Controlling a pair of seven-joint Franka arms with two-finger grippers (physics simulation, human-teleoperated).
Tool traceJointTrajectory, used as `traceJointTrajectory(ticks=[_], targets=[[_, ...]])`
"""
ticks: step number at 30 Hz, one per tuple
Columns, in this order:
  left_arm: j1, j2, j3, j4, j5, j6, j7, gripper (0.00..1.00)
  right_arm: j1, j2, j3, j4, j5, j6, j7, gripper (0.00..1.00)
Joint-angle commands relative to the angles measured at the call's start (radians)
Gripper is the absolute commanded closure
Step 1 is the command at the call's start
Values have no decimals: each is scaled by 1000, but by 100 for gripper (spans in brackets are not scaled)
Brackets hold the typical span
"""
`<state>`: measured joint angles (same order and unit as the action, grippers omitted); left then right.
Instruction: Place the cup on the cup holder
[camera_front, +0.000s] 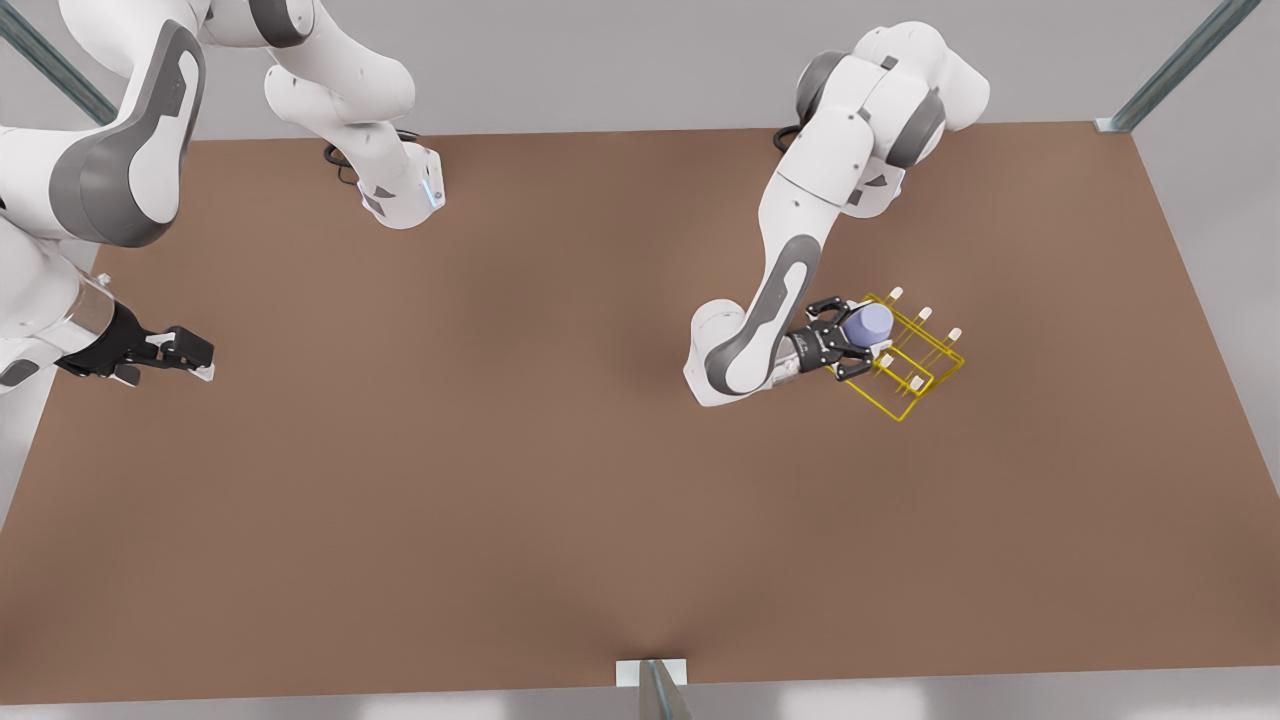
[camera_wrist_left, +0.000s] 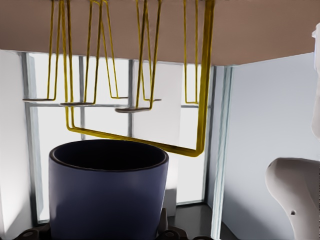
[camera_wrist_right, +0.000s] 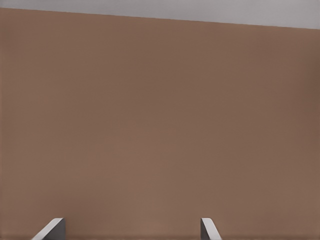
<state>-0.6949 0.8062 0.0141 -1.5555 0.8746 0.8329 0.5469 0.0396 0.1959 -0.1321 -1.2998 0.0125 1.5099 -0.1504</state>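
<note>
The lavender-blue cup is held upside down between the fingers of my left gripper, which is shut on it, at the front view's right. It hangs over the left side of the yellow wire cup holder, among the white-tipped pegs. In the left wrist view the cup shows its open rim, with the cup holder's wires just beyond it. My right gripper waits open over the table at the front view's left edge, and its fingertips stand wide apart over bare brown table.
The brown table stretches wide between the two arms. The left arm's white forearm lies low beside the cup holder. A metal post stands at the table's near edge.
</note>
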Motion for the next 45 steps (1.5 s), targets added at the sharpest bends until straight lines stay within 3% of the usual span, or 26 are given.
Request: traceJointTrajectory(ticks=[1,16,17,18,23,26,27,28,29,30,31,32,34,36,39,45], targets=[[0,2,0,0,-13,5,-151,24,0,-1,2,0,0,0,2,0],[0,13,1,-31,-25,9,-153,23,0,-1,2,0,0,0,0,0],[0,13,1,-32,-26,8,-153,20,-1,-1,2,0,0,0,0,0],[0,14,1,-32,-26,9,-153,0,0,-1,2,0,0,0,0,0],[0,16,1,-32,-26,8,-151,0,0,2,11,0,-5,0,0,0],[2,-79,1,-3,-11,9,-156,0,-1,-3,11,-1,-9,0,0,0],[9,-104,3,113,-35,173,-212,0,0,-3,11,-1,-11,0,0,0],[18,-97,21,228,-81,245,-216,0,-3,-3,11,0,0,0,0,0],[81,-104,87,417,-356,334,-263,0,-3,-3,9,0,-8,0,0,0],[126,-111,162,497,-609,445,-367,0,-4,-3,9,0,-6,0,0,0],[147,-159,250,511,-827,529,-491,0,-4,-3,9,0,-8,0,0,0],[241,-265,271,485,-977,612,-623,0,-3,-3,11,0,-6,0,0,0],[489,-378,-9,477,-879,620,-650,0,-3,-3,9,0,-8,0,0,0],[575,-476,-98,398,-792,672,-650,0,-4,-3,9,0,-6,0,0,0],[575,-613,-102,198,-786,812,-792,0,-4,-1,9,0,-11,0,0,0],[575,-639,-102,149,-809,812,-1018,0,-3,-1,9,0,-6,0,0,0]])
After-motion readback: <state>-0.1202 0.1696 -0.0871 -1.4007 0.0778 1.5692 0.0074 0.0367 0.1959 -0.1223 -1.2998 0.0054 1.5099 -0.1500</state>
